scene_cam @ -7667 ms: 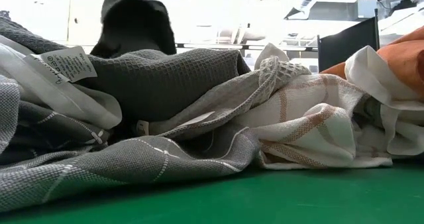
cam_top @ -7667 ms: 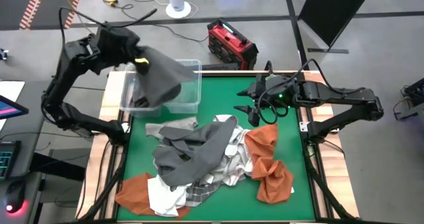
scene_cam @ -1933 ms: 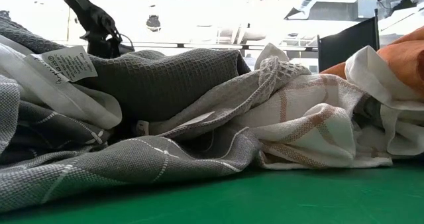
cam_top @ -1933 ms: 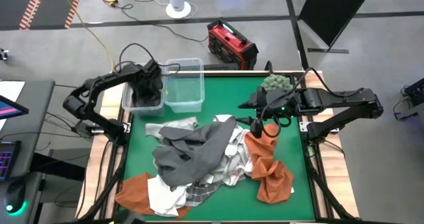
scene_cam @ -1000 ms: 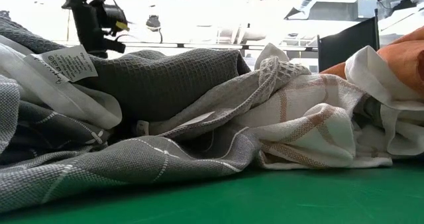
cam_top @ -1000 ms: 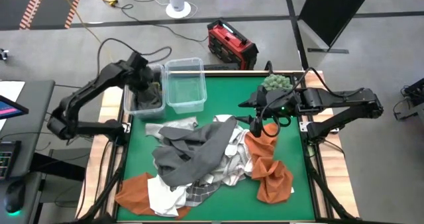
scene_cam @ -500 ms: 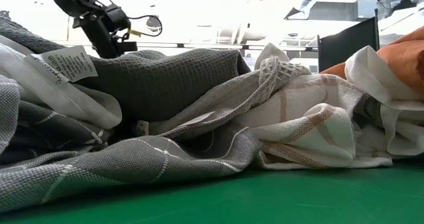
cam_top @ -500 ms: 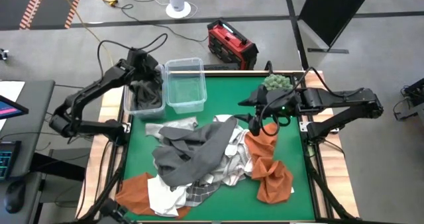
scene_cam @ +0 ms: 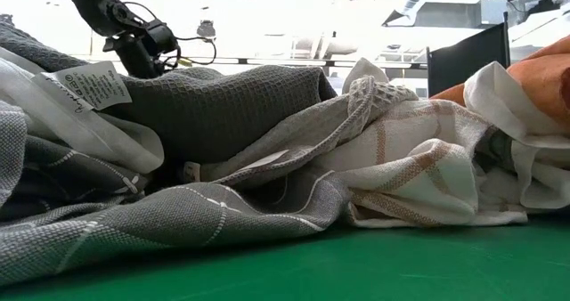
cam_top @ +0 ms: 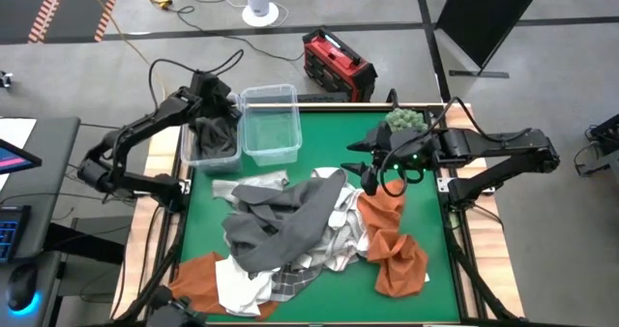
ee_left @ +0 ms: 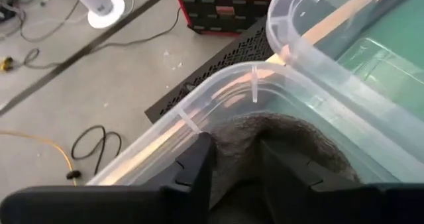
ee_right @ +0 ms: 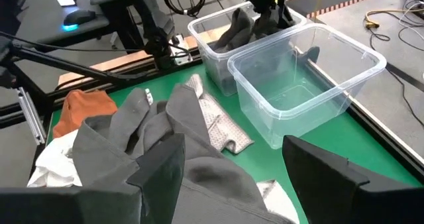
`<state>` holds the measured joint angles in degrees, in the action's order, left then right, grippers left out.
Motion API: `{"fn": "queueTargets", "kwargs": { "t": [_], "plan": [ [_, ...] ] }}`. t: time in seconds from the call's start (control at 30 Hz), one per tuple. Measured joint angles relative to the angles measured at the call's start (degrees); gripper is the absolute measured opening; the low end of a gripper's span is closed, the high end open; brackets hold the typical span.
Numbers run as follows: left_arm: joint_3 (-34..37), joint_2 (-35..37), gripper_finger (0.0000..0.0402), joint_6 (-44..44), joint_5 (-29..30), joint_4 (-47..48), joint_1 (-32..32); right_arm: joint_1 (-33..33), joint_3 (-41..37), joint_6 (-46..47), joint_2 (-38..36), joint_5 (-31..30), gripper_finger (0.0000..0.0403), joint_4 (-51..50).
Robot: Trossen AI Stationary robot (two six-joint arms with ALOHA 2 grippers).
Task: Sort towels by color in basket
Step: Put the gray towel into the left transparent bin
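Note:
A pile of towels lies mid-table: dark grey (cam_top: 280, 221), rust-orange (cam_top: 397, 254), white (cam_top: 242, 288) and checked (cam_top: 329, 252). Two clear bins stand at the far left. The left bin (cam_top: 189, 148) holds a dark grey towel (ee_left: 291, 138); the right bin (cam_top: 271, 124) holds nothing. My left gripper (ee_left: 235, 151) hangs over the left bin's far end, open, a finger on either side of that towel's raised fold. My right gripper (cam_top: 370, 177) hovers open above the pile's far right, over the orange towel's far end, with nothing between its fingers. My left gripper stands at the raised fold (ee_left: 265, 128) of the dark grey towel in the left bin, coming slanting down from the table's left. The fingers (ee_left: 199, 164) are apart; I cannot tell whether they touch the cloth. The towel rests in the bin.
A green spiky ball (cam_top: 406, 120) sits at the far right by my right arm. A red box (cam_top: 338, 66) and cables lie on the floor beyond the table. Bare green mat (cam_top: 319, 143) shows between the bins and my right gripper.
My left gripper has come down to the left bin and opened. The dark grey towel has gone from my left gripper's hold down into the bin.

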<state>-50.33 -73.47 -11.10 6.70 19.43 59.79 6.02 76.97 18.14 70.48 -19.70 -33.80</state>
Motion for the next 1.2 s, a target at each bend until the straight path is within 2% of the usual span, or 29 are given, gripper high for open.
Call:
{"fn": "queueTargets", "kwargs": {
  "t": [0.17, 0.37, 0.7, 0.9, 1.1, 1.2],
  "plan": [
    [0.0, -0.7, 0.0085, 0.7, 0.0, 1.5, -0.8, 0.0, 0.0, 0.0, 0.0, 0.0, 0.0280, 0.0],
    [0.0, -0.7, 0.0069, -2.3, 0.1, 10.3, -1.3, 0.0, 0.0, 0.0, 0.0, -0.2, 0.0280, 0.0],
    [-0.9, 0.1, 0.0063, 0.0, 1.7, 20.0, -1.4, 0.0, 0.0, -1.7, 0.0, -0.2, 0.0280, 0.0],
    [-4.3, 4.6, 0.0063, 2.4, 0.9, 24.8, -1.4, 0.0, 0.0, -3.7, 0.0, -0.2, 0.0280, 0.0],
    [-5.8, 11.5, 0.0063, 4.8, -5.2, 26.4, -1.8, 0.0, 0.0, -3.8, 0.0, -0.1, 0.0280, 0.0],
    [-5.9, 15.7, 0.0063, 3.7, -6.7, 26.1, -4.3, 0.0, 0.0, -3.8, 0.0, 0.0, 0.0280, -0.1]
  ]
}}
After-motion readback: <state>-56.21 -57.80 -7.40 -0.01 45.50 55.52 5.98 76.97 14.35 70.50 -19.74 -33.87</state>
